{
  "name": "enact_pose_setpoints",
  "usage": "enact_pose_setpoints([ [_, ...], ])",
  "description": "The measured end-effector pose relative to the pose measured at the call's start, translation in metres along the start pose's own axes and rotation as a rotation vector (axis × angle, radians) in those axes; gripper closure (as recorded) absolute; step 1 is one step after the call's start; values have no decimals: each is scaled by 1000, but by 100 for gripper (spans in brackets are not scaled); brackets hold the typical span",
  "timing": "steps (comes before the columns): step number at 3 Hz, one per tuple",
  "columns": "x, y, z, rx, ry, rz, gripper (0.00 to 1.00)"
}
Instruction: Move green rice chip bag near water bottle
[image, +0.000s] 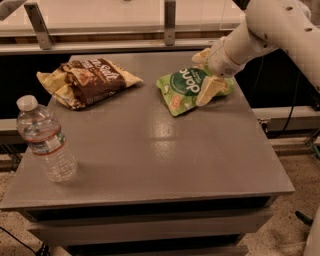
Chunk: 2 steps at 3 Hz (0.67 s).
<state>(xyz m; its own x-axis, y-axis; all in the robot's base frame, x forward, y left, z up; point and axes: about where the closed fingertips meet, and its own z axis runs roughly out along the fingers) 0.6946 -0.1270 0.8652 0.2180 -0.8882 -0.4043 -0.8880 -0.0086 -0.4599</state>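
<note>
- Three things lie on the grey bench (165, 165) in the camera view: two snack bags toward the back and one bottle at the front left.
- Toward the back right lies the green rice chip bag (181, 89), flat on the bench top, its round dark logo facing up and its lower corner pointing to the middle of the bench.
- Over the right end of that bag sits the tool (206, 73), carried by the white arm (265, 27) that comes in from the upper right.
- Its two pale fingers are spread apart, one at the bag's far edge and the other (209, 90) lying across its near right part; the bag's end sits between them, and they seem to touch it, though contact is hard to judge.
- At the front left edge stands the water bottle (46, 142), upright with its white cap on, well apart from the green bag.
- Near the back left lies the brown and yellow chip bag (85, 80), crumpled, beside the green bag with a gap of bare bench between them.
- That brown bag sits behind the bottle, off the straight line from the green bag to the bottle, which crosses only bare bench.
- Behind the bench runs a pale rail with upright metal posts (170, 22).
</note>
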Motion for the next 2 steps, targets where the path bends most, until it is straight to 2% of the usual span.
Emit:
enact_pose_setpoints([
  [1, 8, 2, 14, -8, 42, 1, 41],
  [2, 6, -2, 9, -8, 42, 1, 65],
])
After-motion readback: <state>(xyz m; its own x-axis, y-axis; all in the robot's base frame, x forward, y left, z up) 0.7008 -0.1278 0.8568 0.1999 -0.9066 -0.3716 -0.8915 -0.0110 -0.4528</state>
